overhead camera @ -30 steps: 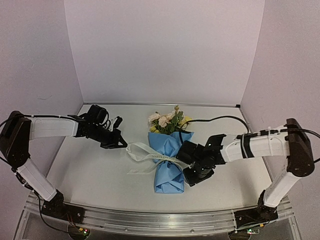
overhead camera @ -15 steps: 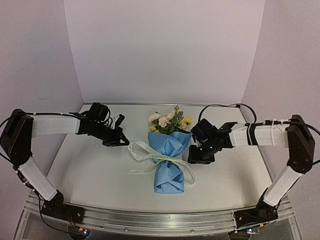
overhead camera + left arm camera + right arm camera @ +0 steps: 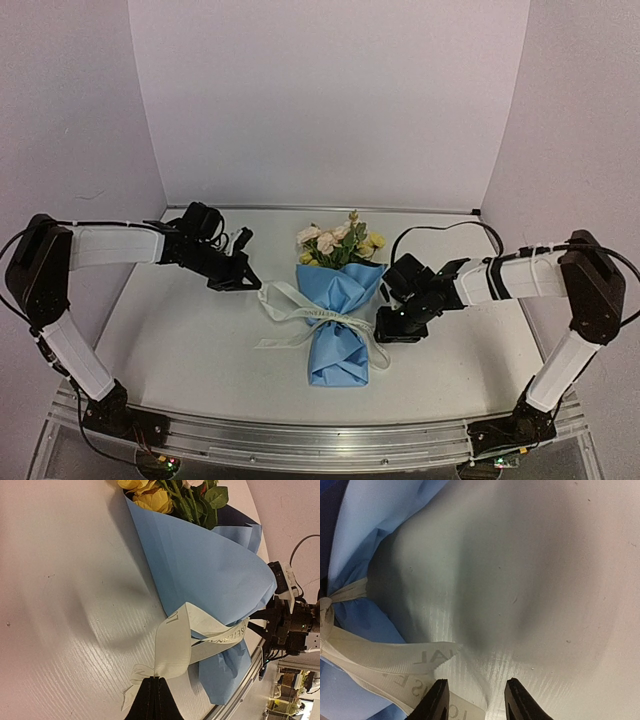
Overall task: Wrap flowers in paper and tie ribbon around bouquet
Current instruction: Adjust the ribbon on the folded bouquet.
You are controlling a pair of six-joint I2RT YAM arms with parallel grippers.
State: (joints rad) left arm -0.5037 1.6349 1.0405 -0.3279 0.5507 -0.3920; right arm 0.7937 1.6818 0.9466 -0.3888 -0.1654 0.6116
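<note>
The bouquet lies on the table, a light blue paper (image 3: 338,325) cone with the yellow and pink-cream flowers (image 3: 338,243) at its far end. The cream ribbon (image 3: 300,305) is tied around its middle. My left gripper (image 3: 250,285) is to the left of the bouquet, shut on a loop of the ribbon (image 3: 175,645), which bunches at the gripper's (image 3: 155,678) tips. My right gripper (image 3: 388,328) sits at the bouquet's right side, low over the table. Its jaws (image 3: 474,689) are open over bare table, with a ribbon tail (image 3: 395,662) by the left fingertip (image 3: 436,692). The paper (image 3: 375,530) is at its left.
White walls enclose the table on three sides. A metal rail (image 3: 320,440) runs along the near edge by the arm bases. A black cable (image 3: 440,235) loops above the right arm.
My right gripper left the bouquet's lower right side, swung up and right, then settled back beside the ribbon tail. My left gripper crept slightly right, still holding the ribbon.
</note>
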